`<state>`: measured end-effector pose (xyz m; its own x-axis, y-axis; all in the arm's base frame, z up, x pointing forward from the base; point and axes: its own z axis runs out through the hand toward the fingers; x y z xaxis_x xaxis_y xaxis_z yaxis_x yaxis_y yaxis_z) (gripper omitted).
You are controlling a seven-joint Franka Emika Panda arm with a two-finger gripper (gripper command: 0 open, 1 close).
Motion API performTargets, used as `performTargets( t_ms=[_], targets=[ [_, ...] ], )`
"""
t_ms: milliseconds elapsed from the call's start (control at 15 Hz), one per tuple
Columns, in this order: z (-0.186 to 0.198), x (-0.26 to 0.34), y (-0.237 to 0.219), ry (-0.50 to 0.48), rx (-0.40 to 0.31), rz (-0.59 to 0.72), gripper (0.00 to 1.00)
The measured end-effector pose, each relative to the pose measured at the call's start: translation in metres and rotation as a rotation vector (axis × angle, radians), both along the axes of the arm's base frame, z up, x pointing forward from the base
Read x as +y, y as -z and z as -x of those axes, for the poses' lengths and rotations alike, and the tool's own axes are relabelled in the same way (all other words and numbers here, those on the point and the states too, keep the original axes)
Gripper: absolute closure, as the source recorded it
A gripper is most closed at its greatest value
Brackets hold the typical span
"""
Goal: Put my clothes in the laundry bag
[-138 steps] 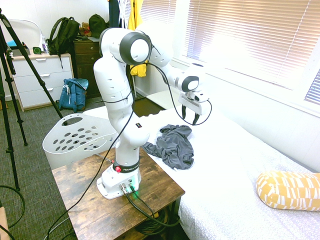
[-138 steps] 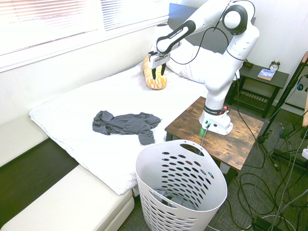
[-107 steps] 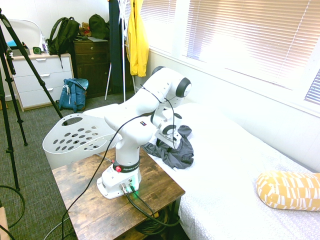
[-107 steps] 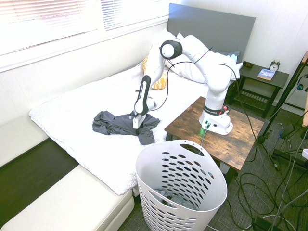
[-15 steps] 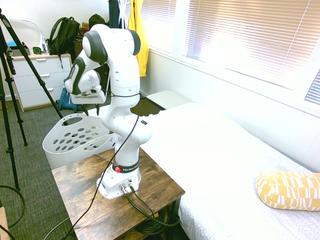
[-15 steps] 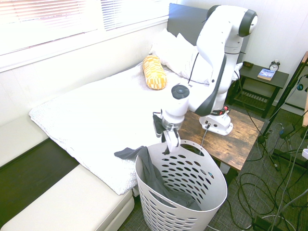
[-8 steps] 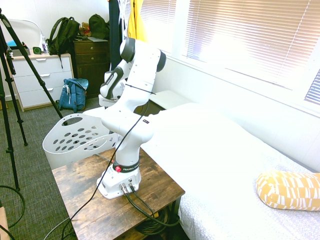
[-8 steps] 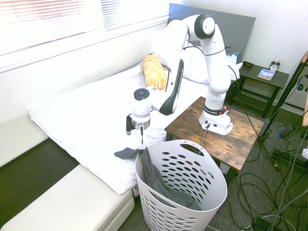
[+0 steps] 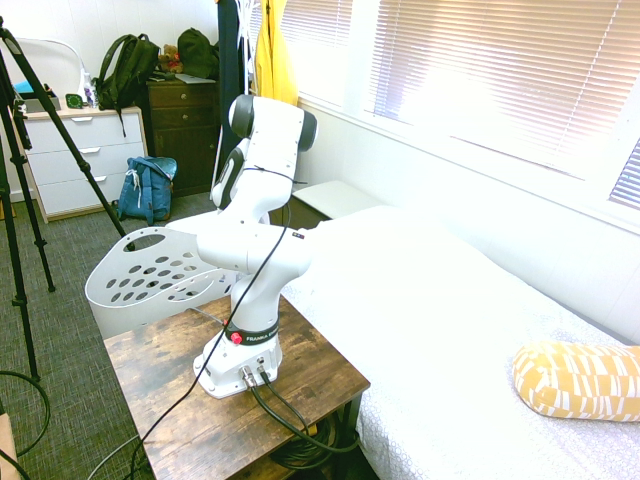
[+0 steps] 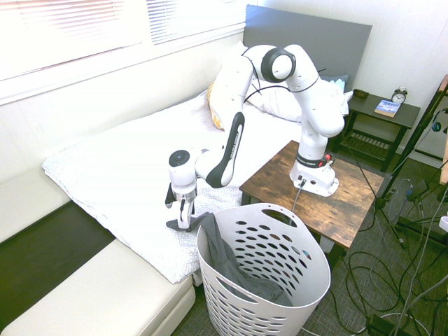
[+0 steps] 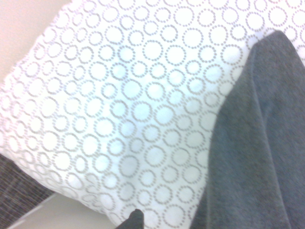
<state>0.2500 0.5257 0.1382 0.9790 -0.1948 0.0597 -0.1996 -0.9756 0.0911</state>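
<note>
You see a bedroom. The bed [image 10: 126,164] carries a white cover printed with dotted circles [image 11: 124,105]; a yellow patterned pillow [image 9: 580,378] lies near its head. The arm stands on a wooden table [image 10: 350,199] beside the bed. The basket [image 10: 280,280], white with oval holes, stands on the floor at the bed's corner, just beside the table. The shirt [image 10: 231,262] hangs over the basket rim: most of it lies inside, one end rests on the bed cover. The pincer [image 10: 180,210] points down over that end with its fingers apart, holding nothing. A dresser [image 9: 75,160], a blue backpack [image 9: 147,187] and a yellow jacket [image 9: 270,60] stand along the far wall. Blinds [image 9: 500,70] cover the windows.
</note>
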Motion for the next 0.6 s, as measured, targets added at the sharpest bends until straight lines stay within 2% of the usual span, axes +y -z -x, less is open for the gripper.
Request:
performTargets(
  t_ms=[267, 333, 600],
  targets=[
    [0.011, 0.004, -0.002, 0.078, 0.082, 0.099, 0.00],
    [0.010, 0.006, -0.008, 0.101, 0.101, 0.109, 1.00],
    [0.010, 0.008, -0.017, 0.155, 0.140, 0.155, 1.00]
  ],
)
